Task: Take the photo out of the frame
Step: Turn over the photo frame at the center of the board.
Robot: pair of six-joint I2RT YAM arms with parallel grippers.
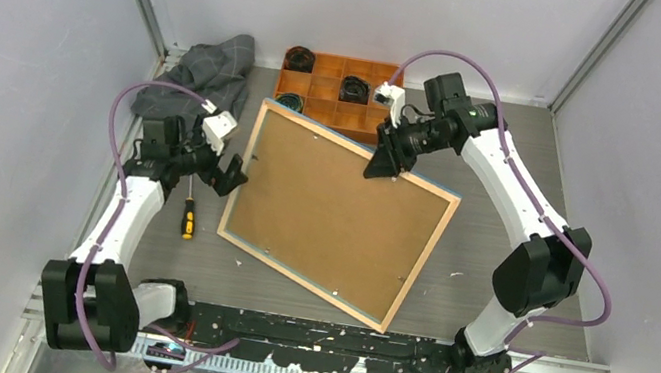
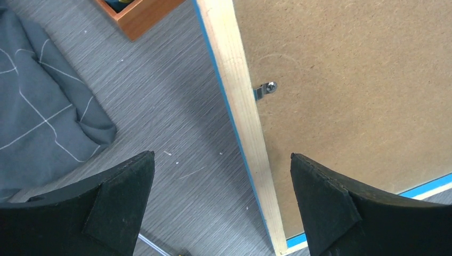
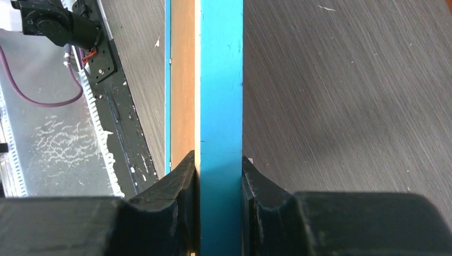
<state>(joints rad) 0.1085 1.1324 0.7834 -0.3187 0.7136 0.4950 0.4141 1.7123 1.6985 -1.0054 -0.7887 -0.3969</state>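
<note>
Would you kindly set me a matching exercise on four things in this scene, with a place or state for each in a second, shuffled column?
Column one
1. right gripper
2. left gripper
3. yellow-and-black-handled screwdriver
4. grey checked cloth

Column two
A. lies flat on the table, left of the blue-bordered, wood-rimmed picture frame
B. open, at the frame's left rim
C. heaped at the table's far left corner
D. shut on the frame's far rim

Pairs: 1-D, 2-B, 3-A, 4-C
</note>
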